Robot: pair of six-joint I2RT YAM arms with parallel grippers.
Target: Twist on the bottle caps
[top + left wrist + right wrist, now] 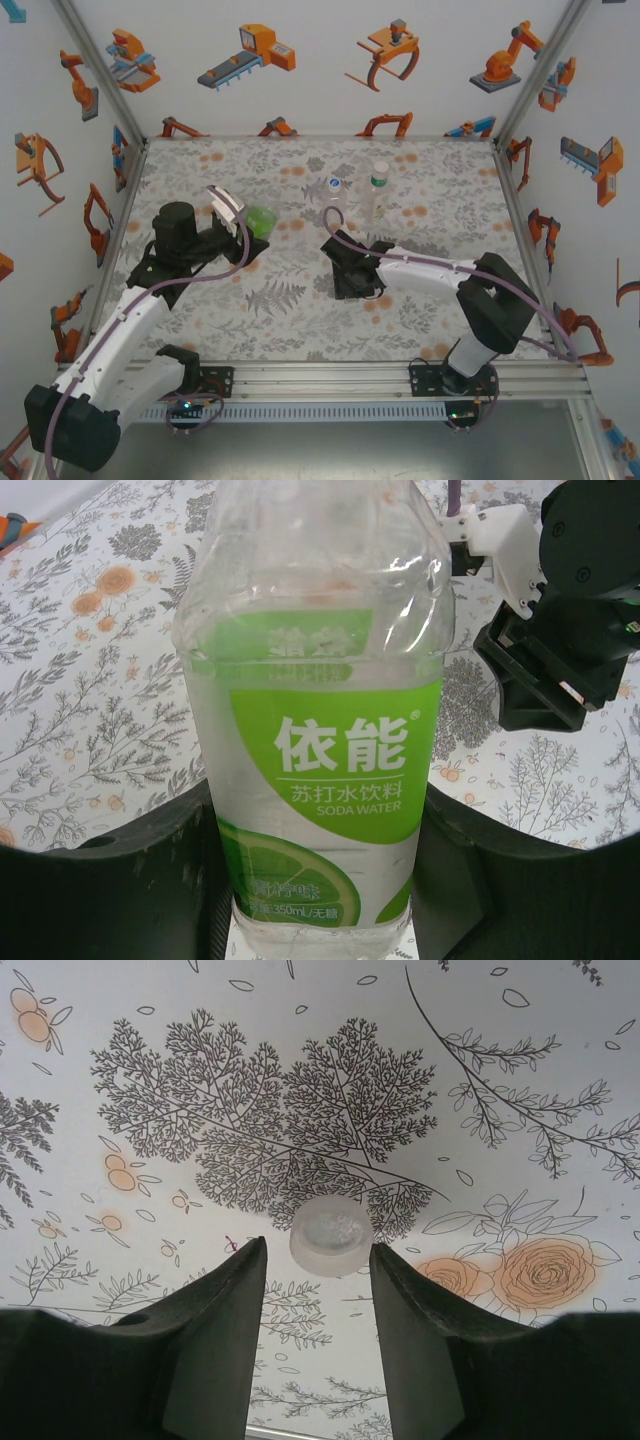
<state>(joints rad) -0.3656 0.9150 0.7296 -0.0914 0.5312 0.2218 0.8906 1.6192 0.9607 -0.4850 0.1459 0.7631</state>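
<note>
the right fingers (352, 282) stand apart above the counter (520, 1080), gripping nothing. a pale bottle cap (332, 1239) lies flat on the counter, centred on the gap just past the tips and clear of both. this arm is plainly the nearer; a short drop and a squeeze should take it. the left fingers (248, 226) are clenched on the green-labelled bottle (315, 730), whose long axis runs crosswise to that wrist.
</note>
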